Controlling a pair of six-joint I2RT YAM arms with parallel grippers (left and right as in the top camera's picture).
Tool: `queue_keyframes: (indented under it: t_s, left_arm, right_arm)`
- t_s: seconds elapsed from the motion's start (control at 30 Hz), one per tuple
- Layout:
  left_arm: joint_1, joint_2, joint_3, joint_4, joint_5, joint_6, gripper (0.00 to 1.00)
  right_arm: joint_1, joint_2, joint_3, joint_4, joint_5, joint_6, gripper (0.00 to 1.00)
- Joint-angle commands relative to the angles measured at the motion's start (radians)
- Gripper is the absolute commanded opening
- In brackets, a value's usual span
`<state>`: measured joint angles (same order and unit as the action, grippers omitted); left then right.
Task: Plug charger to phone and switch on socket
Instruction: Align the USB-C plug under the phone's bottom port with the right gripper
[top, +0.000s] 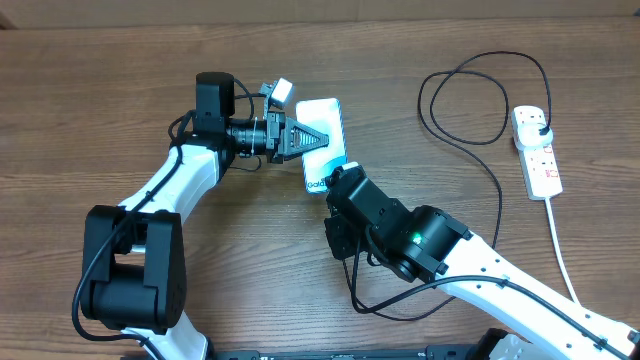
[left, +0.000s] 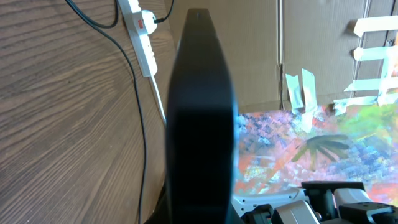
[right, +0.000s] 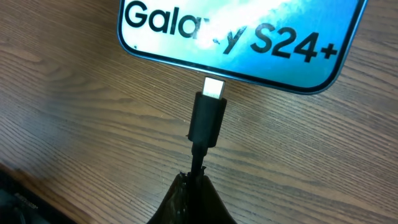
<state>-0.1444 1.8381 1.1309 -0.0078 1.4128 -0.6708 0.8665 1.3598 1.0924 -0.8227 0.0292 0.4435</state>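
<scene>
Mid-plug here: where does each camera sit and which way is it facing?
Overhead: above the table, looking straight down at phone, socket, left claw and right claw.
Left wrist: low over the wood, facing along it toward the socket; the shut left claw fills the middle.
Right wrist: looking down past the right claw, shut on the charger, at the phone's bottom edge.
Shared: overhead and left wrist both show the socket.

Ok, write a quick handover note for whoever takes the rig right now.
Left claw: shut on the phone.
Right claw: shut on the charger cable, just behind the connector tip.
Connector tip sits at the phone's bottom edge, metal showing: not seated.
Charger's plug is in the socket, at the right side; its switch position unclear.
Left to do: push the connector home, switch on the socket.
</scene>
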Motion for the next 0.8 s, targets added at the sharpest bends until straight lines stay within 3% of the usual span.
queue_keyframes:
  t_s: [0.0, 0.77]
  left_arm:
    - [-0.006, -0.001, 0.014, 0.004, 0.036, -0.017, 0.04]
    - [-0.006, -0.001, 0.014, -0.045, 0.055, 0.100, 0.04]
  right_arm:
    - [0.004, -0.002, 0.034, 0.007, -0.007, -0.006, 0.04]
    - [0.003, -0.002, 0.034, 0.023, 0.007, 0.002, 0.04]
